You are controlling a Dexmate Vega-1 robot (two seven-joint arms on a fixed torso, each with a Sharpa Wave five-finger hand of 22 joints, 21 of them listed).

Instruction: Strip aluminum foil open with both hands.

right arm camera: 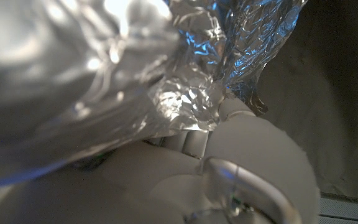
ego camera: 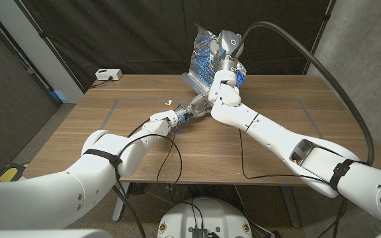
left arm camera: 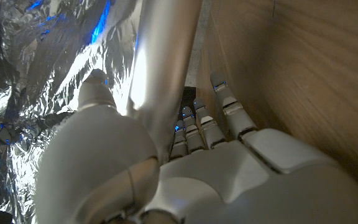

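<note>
Wooden table [ego camera: 276,112] before black curtain [ego camera: 111,33], foil [ego camera: 200,56] at back

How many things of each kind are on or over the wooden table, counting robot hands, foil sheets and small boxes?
Robot hands: 2, the left robot hand and the right robot hand
Aluminum foil sheets: 1, the crinkled foil raised at the table's far edge
Small white boxes: 1, the white box at the far left corner
Total: 4
</note>
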